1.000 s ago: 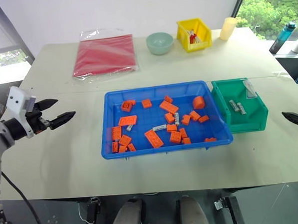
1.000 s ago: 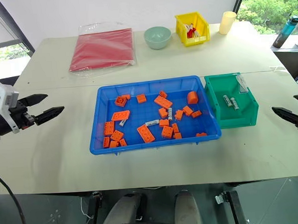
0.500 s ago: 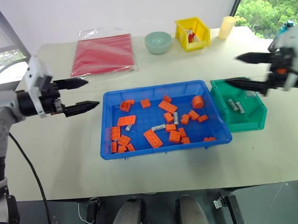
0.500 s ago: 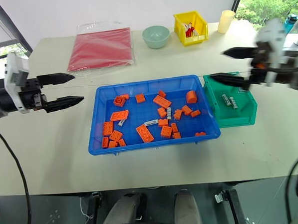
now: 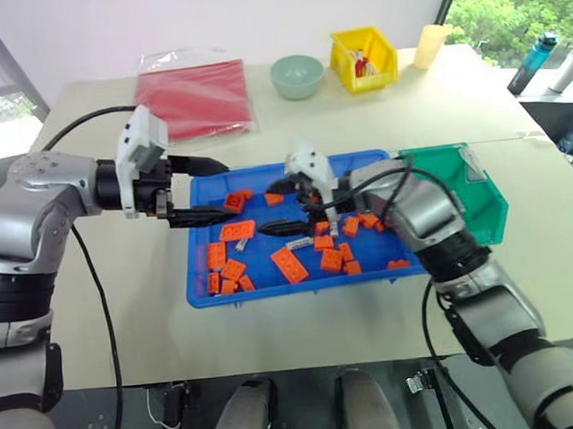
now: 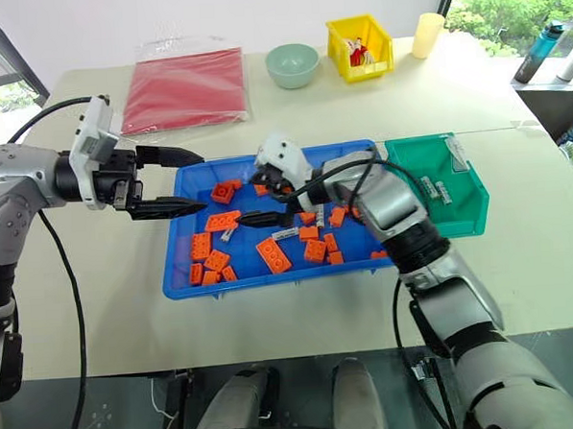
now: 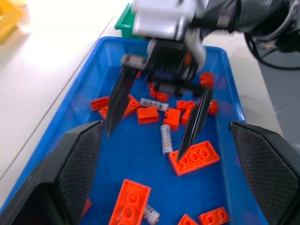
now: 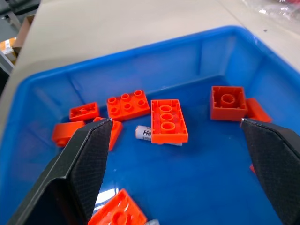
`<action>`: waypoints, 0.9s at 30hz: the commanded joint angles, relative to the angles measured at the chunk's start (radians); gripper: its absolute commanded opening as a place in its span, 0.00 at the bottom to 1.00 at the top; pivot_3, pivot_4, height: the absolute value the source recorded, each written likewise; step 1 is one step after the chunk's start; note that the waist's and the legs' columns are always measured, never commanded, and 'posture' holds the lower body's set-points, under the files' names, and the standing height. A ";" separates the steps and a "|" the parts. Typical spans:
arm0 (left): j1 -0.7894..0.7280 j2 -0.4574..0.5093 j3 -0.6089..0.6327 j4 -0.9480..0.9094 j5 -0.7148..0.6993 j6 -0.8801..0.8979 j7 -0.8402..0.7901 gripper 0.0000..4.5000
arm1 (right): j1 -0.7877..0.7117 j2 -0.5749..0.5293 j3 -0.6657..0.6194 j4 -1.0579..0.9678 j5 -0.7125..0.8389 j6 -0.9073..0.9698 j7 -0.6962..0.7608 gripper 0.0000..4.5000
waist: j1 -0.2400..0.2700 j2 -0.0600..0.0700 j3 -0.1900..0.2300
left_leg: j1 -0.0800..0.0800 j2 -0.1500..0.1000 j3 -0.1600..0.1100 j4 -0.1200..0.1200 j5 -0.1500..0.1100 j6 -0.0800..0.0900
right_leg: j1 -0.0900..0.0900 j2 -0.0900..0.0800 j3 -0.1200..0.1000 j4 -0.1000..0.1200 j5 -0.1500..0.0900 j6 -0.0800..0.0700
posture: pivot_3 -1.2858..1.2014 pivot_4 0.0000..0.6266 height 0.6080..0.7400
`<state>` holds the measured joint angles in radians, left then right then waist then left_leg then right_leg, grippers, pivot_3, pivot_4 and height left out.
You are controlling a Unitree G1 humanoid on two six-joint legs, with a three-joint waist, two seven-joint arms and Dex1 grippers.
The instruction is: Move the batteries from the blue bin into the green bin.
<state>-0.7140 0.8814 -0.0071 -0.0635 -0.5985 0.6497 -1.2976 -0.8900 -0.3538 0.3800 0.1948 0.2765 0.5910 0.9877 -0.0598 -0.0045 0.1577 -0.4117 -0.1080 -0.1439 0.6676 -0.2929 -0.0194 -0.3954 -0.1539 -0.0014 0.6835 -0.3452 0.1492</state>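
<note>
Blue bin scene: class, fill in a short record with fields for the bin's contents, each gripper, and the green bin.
blue bin: orange bricks and a few batteries scattered inside
left gripper: open, at the bin's left rim
right gripper: open, over the bin's middle, empty
green bin: beside the blue bin's right end, partly hidden by the right arm

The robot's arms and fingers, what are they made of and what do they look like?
Both arms are rounded silver-grey shells with black joints and loose black cables looping alongside. Each wrist carries a small white box. The left gripper and the right gripper each end in two long, thin, pointed black fingers. In the wrist views the inner pads look finely textured, like mesh.
</note>
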 commanded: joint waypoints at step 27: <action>0.246 0.157 0.062 -0.060 0.119 -0.110 -0.013 1.00 | -0.049 0.240 -0.040 0.342 -0.164 -0.254 -0.036 0.47 | -0.029 0.000 0.000 | 0.000 0.000 -0.002 -0.001 0.001 -0.001 | -0.002 0.001 0.000 0.002 0.000 0.000 | 0.52 0.24 0.82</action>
<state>-0.4719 1.0313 0.0163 -0.0998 -0.4832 0.5587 -1.3215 -0.9183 -0.1263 0.3683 0.5742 0.1008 0.3437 0.9417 -0.0886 -0.0044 0.1577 -0.4114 -0.1078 -0.1456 0.6663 -0.2923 -0.0206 -0.3973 -0.1532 -0.0012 0.6856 -0.3452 0.1491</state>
